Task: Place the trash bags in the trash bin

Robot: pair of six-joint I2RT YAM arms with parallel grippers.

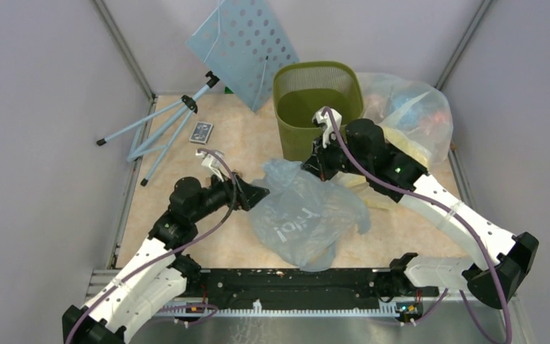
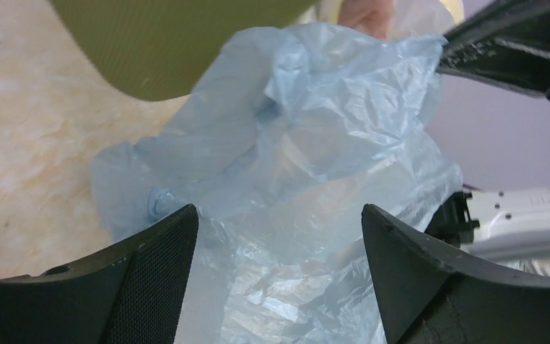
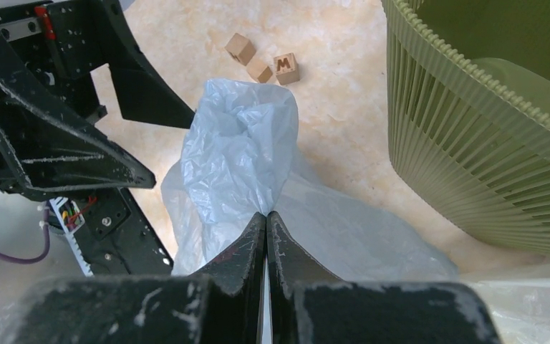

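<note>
We see the pale blue bag [image 1: 308, 215] crumpled on the table [image 1: 251, 140] just in front of the bin [image 1: 319, 107], top end lifted twd the bin's near wall. Our right gripper [image 3: 266, 222] is clamped on that top end, close by the bin; our left gripper [image 2: 279, 215], farther from the bin at the bag's left side, has fingers [image 2: 150, 279] spread wide w/ plastic between them, gripping nothing

Bright, even overhead light leaves only soft shadows on the table [image 1: 243, 143]. Creases of the trash bag [image 2: 315, 143] carry mild sheen; the trash bin [image 2: 172, 43] looks soft-focused in the left wrist view.
</note>
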